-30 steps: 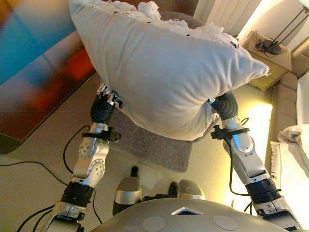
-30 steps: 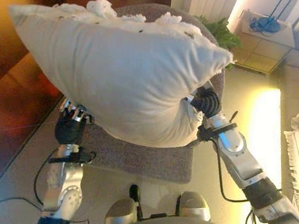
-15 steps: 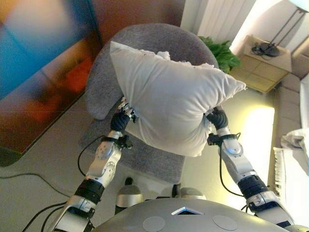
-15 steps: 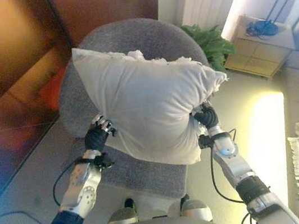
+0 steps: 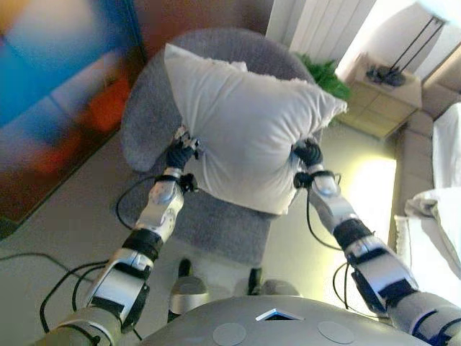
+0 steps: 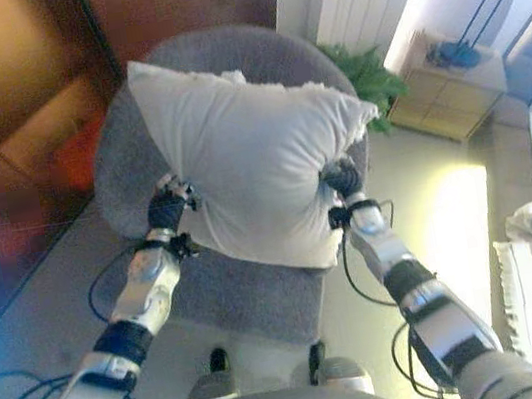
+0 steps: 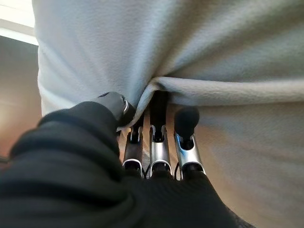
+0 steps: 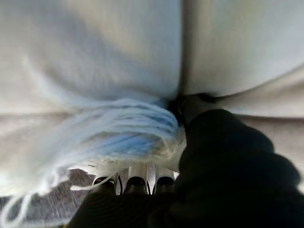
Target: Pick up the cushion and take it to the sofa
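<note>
A big white cushion (image 5: 245, 122) with a fringed edge is held up between both hands, over the grey round armchair (image 5: 148, 119). My left hand (image 5: 178, 153) grips its left side; in the left wrist view my fingers (image 7: 158, 142) and thumb pinch a fold of the cushion (image 7: 190, 57). My right hand (image 5: 308, 153) grips its right side; in the right wrist view the fingers (image 8: 137, 183) dig into the cloth beside the white fringe (image 8: 109, 128). The pale sofa (image 5: 432, 216) shows at the right edge.
The armchair's seat (image 5: 216, 227) lies right below the cushion. A green plant (image 5: 330, 72) and a small side table (image 5: 378, 90) stand behind the chair at the right. A dark wood wall (image 6: 10, 118) runs along the left. Bare floor (image 5: 360, 187) lies between chair and sofa.
The cushion has moved away from the camera and lower, as both arms stretched forward over the armchair. Both hands keep their hold on its sides.
</note>
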